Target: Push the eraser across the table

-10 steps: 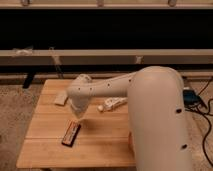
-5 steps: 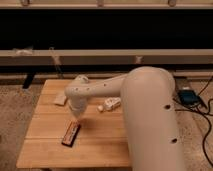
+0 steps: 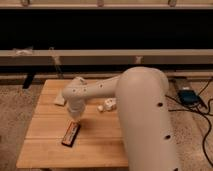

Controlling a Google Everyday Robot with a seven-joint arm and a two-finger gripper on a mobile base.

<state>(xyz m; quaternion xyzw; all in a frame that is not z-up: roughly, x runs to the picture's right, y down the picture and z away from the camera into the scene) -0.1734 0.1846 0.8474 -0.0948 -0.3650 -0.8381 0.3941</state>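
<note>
The eraser [image 3: 71, 134] is a flat dark bar with reddish edges. It lies tilted on the light wooden table [image 3: 45, 150], left of centre and toward the front. My gripper [image 3: 75, 119] hangs from the white arm, pointing down just above the eraser's far end, close to or touching it. The arm's large white body [image 3: 147, 120] covers the table's right side.
A small beige block [image 3: 59, 100] lies at the table's back left. A small white bottle [image 3: 106, 105] lies near the middle back. A low shelf and dark opening run behind the table. A blue device [image 3: 188, 96] and cables lie on the floor at the right.
The arm has shifted slightly and the gripper has come down closer to the eraser's far end. The eraser sits about where it was.
</note>
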